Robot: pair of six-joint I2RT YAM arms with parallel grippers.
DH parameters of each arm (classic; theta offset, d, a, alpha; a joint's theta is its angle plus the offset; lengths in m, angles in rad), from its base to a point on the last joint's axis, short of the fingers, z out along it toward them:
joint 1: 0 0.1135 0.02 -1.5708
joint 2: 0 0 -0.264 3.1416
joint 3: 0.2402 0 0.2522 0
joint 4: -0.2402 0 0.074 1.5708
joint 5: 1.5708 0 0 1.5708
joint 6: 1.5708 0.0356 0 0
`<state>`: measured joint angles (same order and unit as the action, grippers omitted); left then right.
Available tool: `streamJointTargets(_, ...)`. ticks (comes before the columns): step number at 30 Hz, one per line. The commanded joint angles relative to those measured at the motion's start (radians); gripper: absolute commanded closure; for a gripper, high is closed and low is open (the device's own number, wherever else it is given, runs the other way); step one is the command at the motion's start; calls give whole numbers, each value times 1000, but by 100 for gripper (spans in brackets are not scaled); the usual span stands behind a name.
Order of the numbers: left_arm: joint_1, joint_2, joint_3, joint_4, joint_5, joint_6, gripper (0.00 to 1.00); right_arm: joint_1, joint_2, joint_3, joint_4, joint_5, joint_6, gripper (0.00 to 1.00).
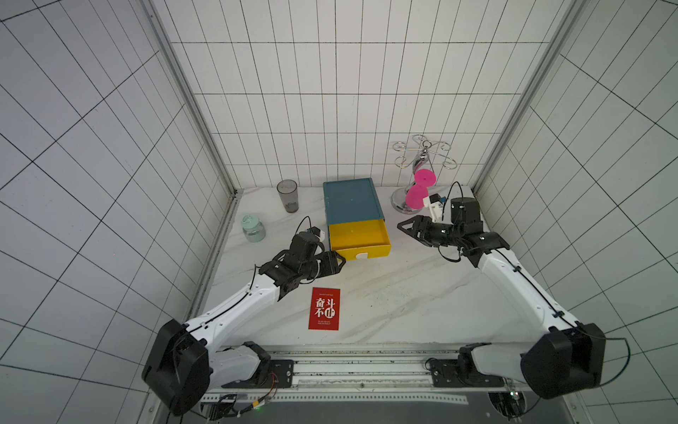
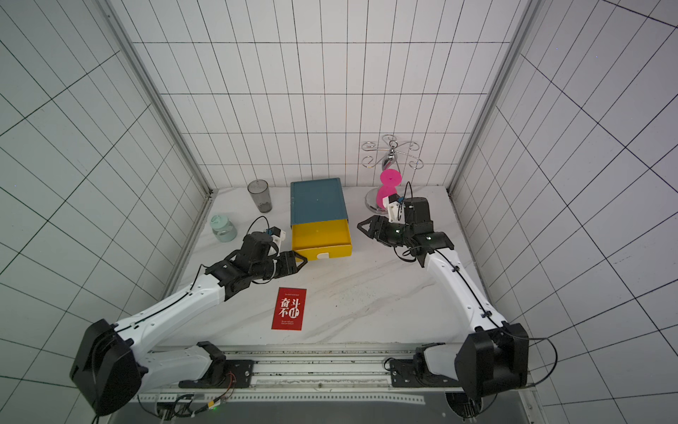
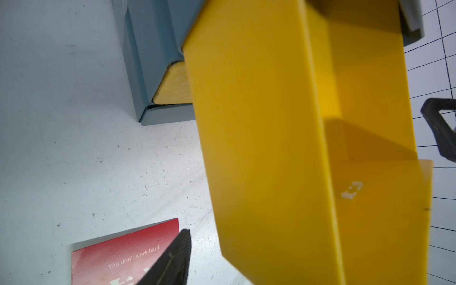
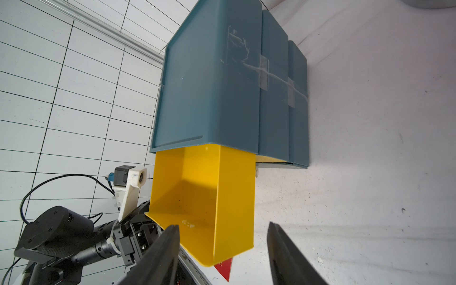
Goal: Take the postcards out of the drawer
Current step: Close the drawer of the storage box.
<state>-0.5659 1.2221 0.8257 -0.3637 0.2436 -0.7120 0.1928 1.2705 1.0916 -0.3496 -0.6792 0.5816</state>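
In both top views a single red postcard (image 1: 324, 309) (image 2: 289, 309) lies flat on the white marble table (image 1: 403, 293), in the lower middle of the frame, below the drawer and well apart from it. Its white lettering faces up.

The yellow drawer (image 1: 357, 233) stands open at the centre of the frame, jutting from the top tier of the blue cabinet (image 1: 352, 200). Its floor is bare yellow; no card shows inside it.

The left gripper (image 1: 339, 261) sits just beside the drawer's lower-left front corner. In the left wrist view one dark finger (image 3: 172, 259) lies off to the side over the postcard's corner (image 3: 123, 254), clear of the drawer wall, while the other is hidden behind the yellow plastic. The pincer is released and grasps nothing.

The right gripper (image 1: 403, 227) hangs to the right of the drawer, near it but not touching. In the right wrist view its fingers (image 4: 162, 254) stand spread with nothing held between them.

A grey tumbler (image 1: 287, 195) and a mint jar (image 1: 253, 228) stand left of the cabinet.
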Motion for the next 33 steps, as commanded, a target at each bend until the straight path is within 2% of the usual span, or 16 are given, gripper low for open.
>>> streamJointTargets(1, 6, 16, 44, 4, -55, 39, 37, -18, -40, -46, -35, -7, -28, 40)
streamJointTargets(11, 19, 67, 100, 7, -156, 101, 34, -29, -135, -163, -56, 5, -27, 39)
streamJointTargets(17, 31, 124, 152, 10, -164, 143, 33, -29, -187, -257, -39, 18, 17, 39)
streamJointTargets(22, 47, 168, 195, -16, -167, 146, 33, -30, -244, -380, 81, 24, 139, 39)
streamJointTargets(27, 55, 193, 217, 5, -182, 155, 32, -25, -296, -534, 265, 50, 323, 40)
streamJointTargets(33, 58, 228, 259, 13, -216, 184, 31, 19, -324, -602, 276, 162, 387, 40)
